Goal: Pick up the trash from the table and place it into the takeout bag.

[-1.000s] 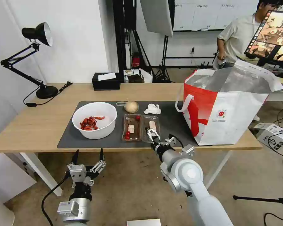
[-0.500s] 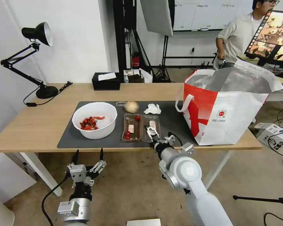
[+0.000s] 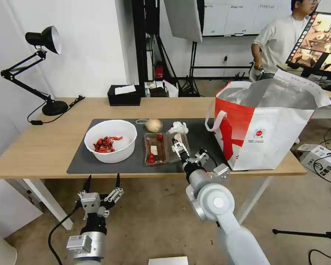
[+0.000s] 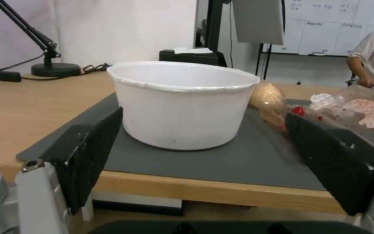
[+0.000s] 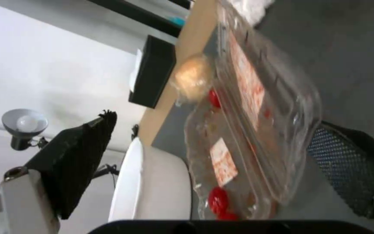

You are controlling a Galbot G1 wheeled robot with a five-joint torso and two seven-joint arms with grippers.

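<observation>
The main risk was that the clear tray [image 3: 166,146] would fold at its hinge or tip, since its right half looked raised and tilted while the left half lay flat on the grey mat [image 3: 81,162]; scraps and the small red pieces could then slide out onto the table [image 3: 44,147]. That would likely come from a grip on thin, slippery plastic at one edge only.

The right gripper [image 3: 180,149], just below the centre of the head view, reached over the tray's right half. In the right wrist view its two black fingers [image 5: 79,162] stood fairly wide apart with the tray [image 5: 256,130] between them; whether either pad pressed the plastic could not be told.

The left gripper [image 3: 103,184] hung low in the lower left, below the table edge, fingers spread wide and holding nothing.

The bowl [image 3: 110,141] of red shells, the beige ball [image 3: 153,125] and the tissue [image 3: 178,127] sat on the mat; the bag [image 3: 264,129] stood open at right.
</observation>
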